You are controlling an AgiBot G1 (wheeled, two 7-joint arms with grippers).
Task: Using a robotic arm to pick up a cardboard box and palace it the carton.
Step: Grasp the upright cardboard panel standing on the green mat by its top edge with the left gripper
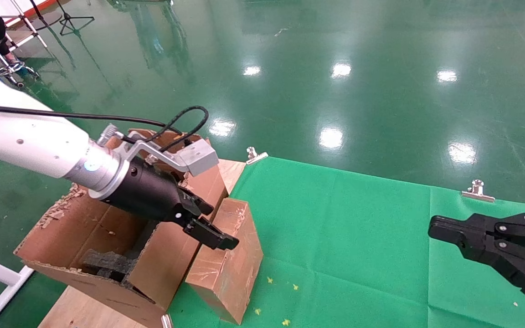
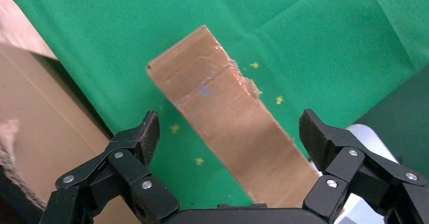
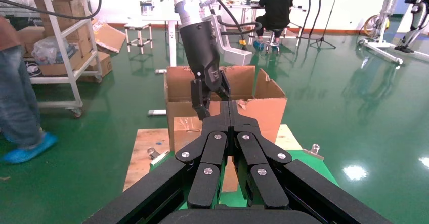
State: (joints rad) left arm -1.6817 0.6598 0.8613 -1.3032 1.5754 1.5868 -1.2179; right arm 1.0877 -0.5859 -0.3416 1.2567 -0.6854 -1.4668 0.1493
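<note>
The step in hand looks like the approach to the pick: the white-and-silver left arm [image 1: 30, 141] holds its black 2-finger left end effector [image 1: 208, 225] above the small brown taped cardboard box [image 1: 226, 259], fingers spread wide on either side of it and apparently not touching it, though contact is hard to rule out from the head view. The box lies on the green cloth of the bench [image 1: 358, 237], at its left edge, right beside the large brown corrugated carton [image 1: 107, 237] with ragged flaps and black foam inside. Next the fingers need to descend and clench across the box's narrow width. The box's top [image 2: 227, 113] is scuffed, glossy with tape, a corner peeling. The black right end effector [image 3: 230, 120] idles clenched at far right.
</note>
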